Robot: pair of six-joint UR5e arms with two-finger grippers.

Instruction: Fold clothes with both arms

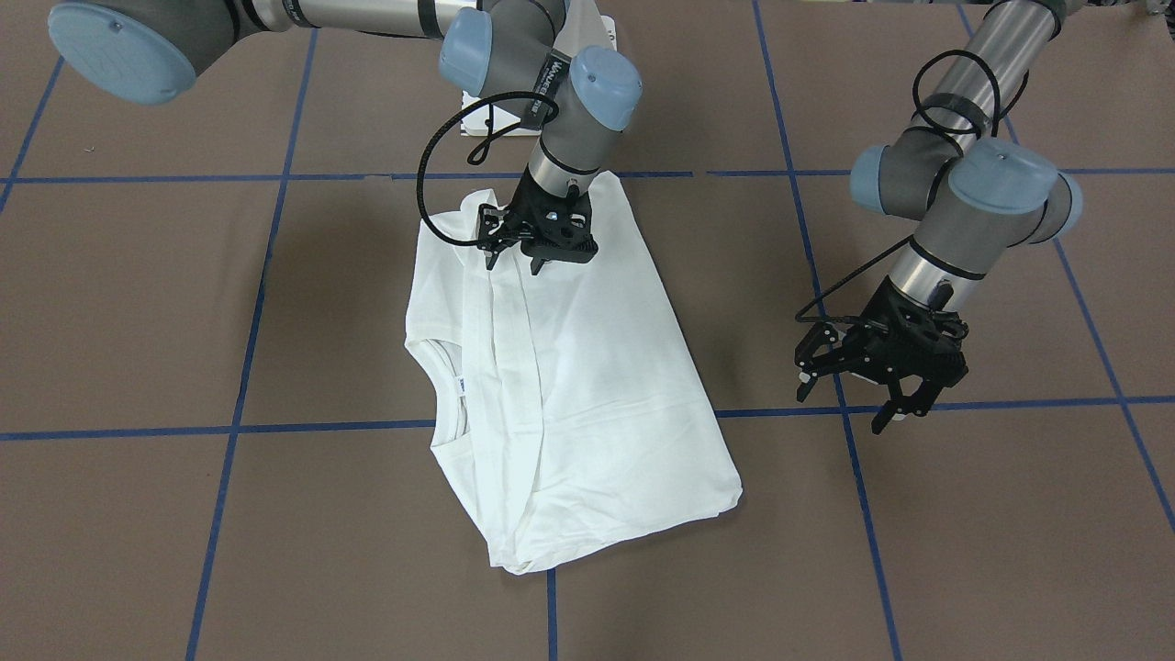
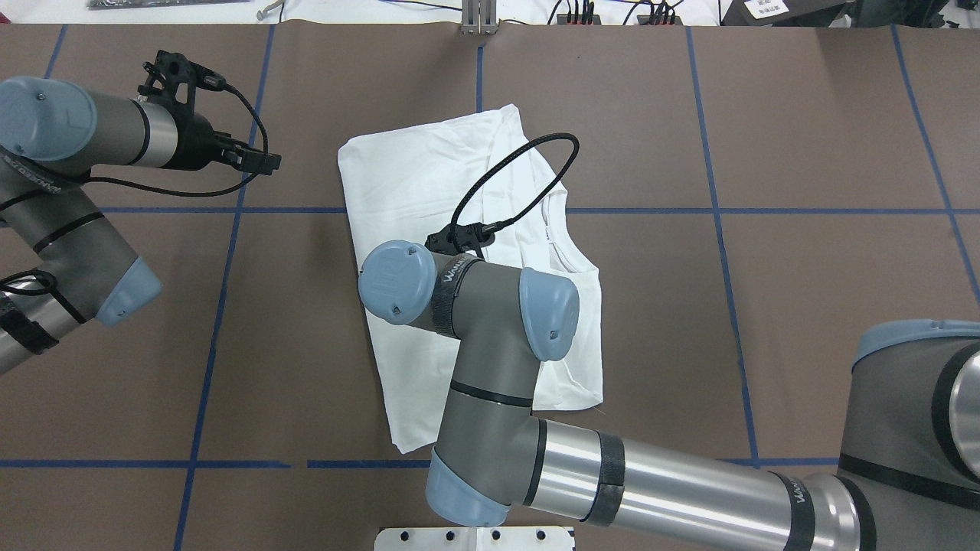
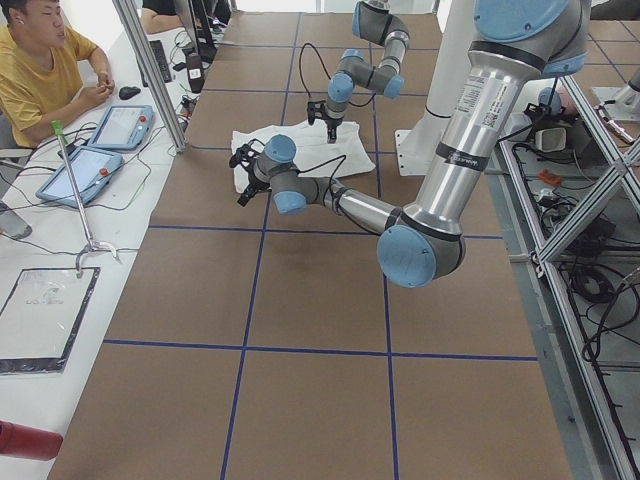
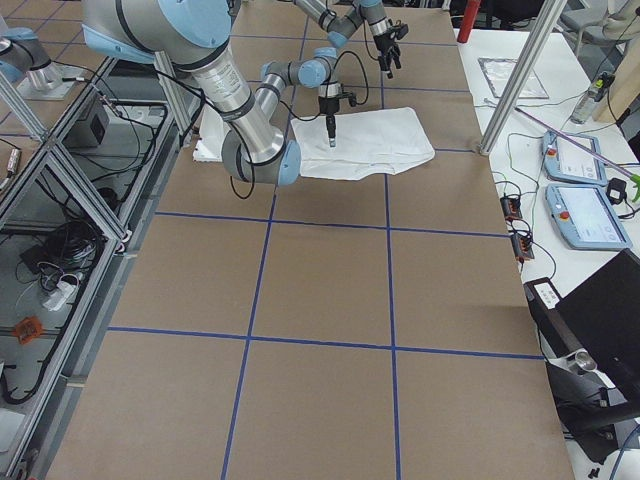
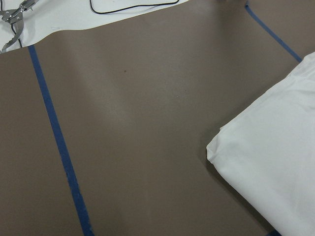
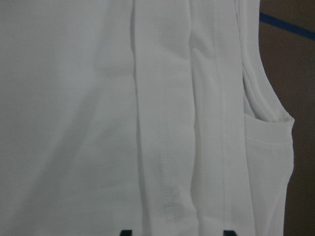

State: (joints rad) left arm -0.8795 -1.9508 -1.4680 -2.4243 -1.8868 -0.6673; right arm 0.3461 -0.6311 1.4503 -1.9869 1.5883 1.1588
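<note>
One white T-shirt, part-folded, flat on desk centre. Judged thin, light, limp: best pinched at layered corners. Front-facing view: right tool over its 12 o'clock end, fingers apart, empty; left tool at 3 o'clock, spread, well apart.

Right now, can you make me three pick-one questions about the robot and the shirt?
1. Where is the right gripper? A over the shirt; B beside the shirt; C under the shirt.
2. What colour is the shirt? A blue; B white; C black.
3. The left gripper is: A holding the shirt; B open and empty; C shut tight.
Answers: 1 A, the shirt lies right under it. 2 B, it is plain white. 3 B, it is spread open over the table, off the shirt.
</note>
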